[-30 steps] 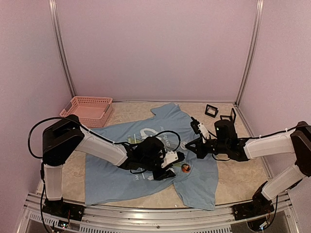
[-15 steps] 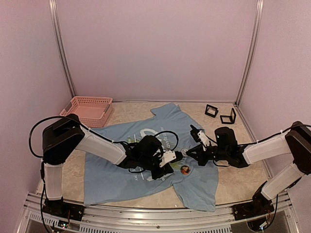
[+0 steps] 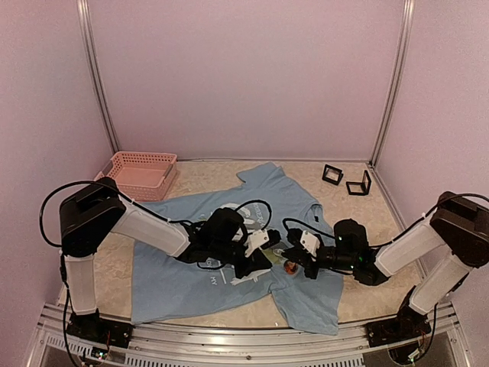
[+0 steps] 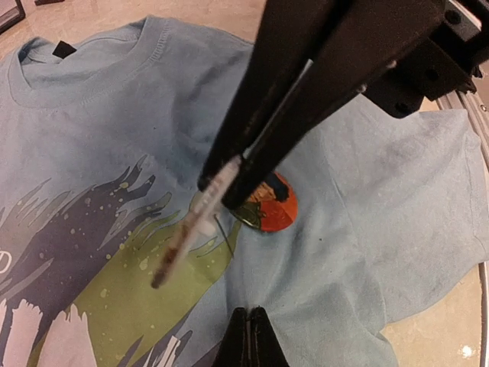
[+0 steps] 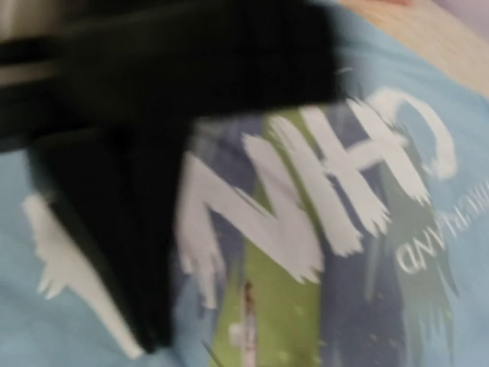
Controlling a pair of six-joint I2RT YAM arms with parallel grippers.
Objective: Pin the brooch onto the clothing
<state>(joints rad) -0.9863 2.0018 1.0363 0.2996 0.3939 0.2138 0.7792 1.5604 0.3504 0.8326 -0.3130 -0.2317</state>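
The light blue T-shirt [image 3: 172,287] lies flat on the table, and it also shows in the left wrist view [image 4: 367,176] and, blurred, in the right wrist view [image 5: 458,99]. The round orange brooch [image 3: 291,267] lies on its chest. My left gripper [image 3: 267,260] is shut on a small fold of shirt just below the brooch [image 4: 249,315]. My right gripper [image 3: 290,258] is shut, and its tips [image 4: 225,177] are in the air above the shirt. A pale strip juts out from between its fingers.
A pink basket [image 3: 137,172] stands at the back left. Two small black frames [image 3: 332,174] [image 3: 359,186] stand at the back right. A metal rail [image 3: 229,336] runs along the near edge. The blurred black left arm [image 5: 137,191] fills the left of the right wrist view.
My right gripper has moved down and to the left, from near the collar to the brooch. My left gripper has stayed on the shirt and closed. The brooch has not moved.
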